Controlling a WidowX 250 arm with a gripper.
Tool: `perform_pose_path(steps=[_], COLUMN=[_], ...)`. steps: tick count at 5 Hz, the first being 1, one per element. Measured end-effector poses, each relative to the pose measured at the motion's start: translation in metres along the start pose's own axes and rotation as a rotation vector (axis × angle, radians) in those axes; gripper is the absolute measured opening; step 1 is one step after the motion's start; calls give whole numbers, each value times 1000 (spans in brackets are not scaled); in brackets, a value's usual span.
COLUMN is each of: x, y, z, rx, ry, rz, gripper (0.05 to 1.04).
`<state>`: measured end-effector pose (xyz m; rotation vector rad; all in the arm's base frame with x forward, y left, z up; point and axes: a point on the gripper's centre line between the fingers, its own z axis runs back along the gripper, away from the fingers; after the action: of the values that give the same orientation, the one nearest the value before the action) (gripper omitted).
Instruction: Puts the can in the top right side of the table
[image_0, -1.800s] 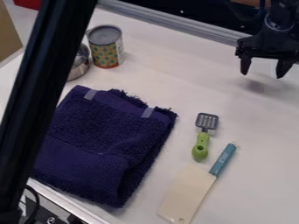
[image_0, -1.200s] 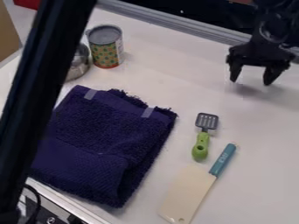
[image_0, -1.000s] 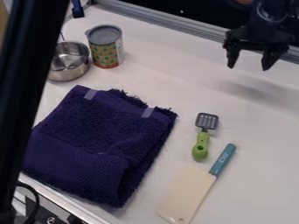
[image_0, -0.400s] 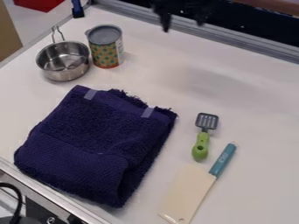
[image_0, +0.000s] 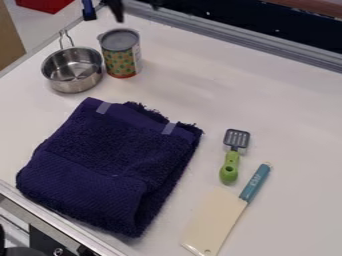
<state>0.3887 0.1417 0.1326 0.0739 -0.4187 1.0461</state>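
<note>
The patterned can (image_0: 122, 62) is placed upright in the upper left of the frame, just beside the metal saucepan (image_0: 71, 83); whether the two are touching cannot be told. At the top edge, above the can in the picture, the gripper (image_0: 138, 15) is seen with its fingers released, and nothing is grasped by them. The step in hand is judged to be the grasping of the can. For this, the gripper should be centred well over the can and lowered straight, so that the saucepan is not pushed by the finger on that side. The round wall should be clasped evenly, below the rim, and firmly. Then the can should be lifted before it is carried to the upper right of the tabletop (image_0: 294, 105).
</note>
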Motion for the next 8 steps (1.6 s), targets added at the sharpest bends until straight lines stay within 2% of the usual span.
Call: perform_pose_path(steps=[2, 3, 4, 5, 7, 8], x=[34, 45, 53, 56, 64, 55], y=[29, 35, 40, 47, 55, 54], z=[-32, -37, -44, -53, -64, -72], rx=[86, 129, 150, 157, 172, 175], ry=[-79, -87, -120, -76, -133, -137], rz=[162, 266, 402, 456, 477, 453], gripper=[999, 999, 999, 999, 999, 999])
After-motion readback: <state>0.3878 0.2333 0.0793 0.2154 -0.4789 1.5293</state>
